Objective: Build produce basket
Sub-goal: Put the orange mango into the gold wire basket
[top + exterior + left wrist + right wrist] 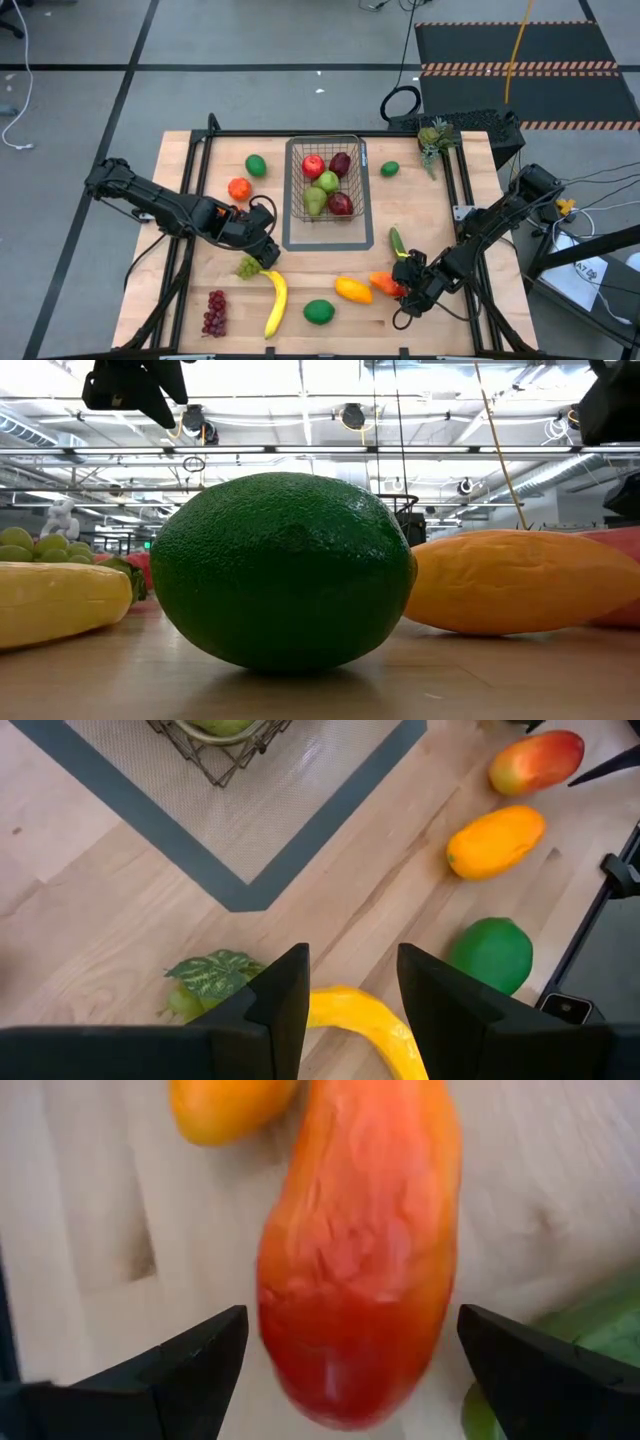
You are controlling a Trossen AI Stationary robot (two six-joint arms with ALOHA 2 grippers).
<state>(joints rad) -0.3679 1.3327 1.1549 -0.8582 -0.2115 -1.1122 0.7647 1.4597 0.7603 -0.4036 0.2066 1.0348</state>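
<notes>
That big green lime [283,568] sitting right in front of the low camera fills the middle of its view, with the orange-yellow mango [520,582] just beside it and the banana [55,600] off to the other side. Going down in size: the wire basket [328,181] stands mid-table on its grey outline, already holding apples and a pear, and the rest of the produce is scattered on the wood around it. The right gripper [408,291] has its fingers spread wide on either side of the red-orange mango [360,1250] near the front right corner — not closed on it yet. So the step looks like picking that mango; next it needs to close and carry it to the basket. The left gripper [350,995] hangs partly open over the banana's stem end, by the green grapes [205,982], holding nothing.
</notes>
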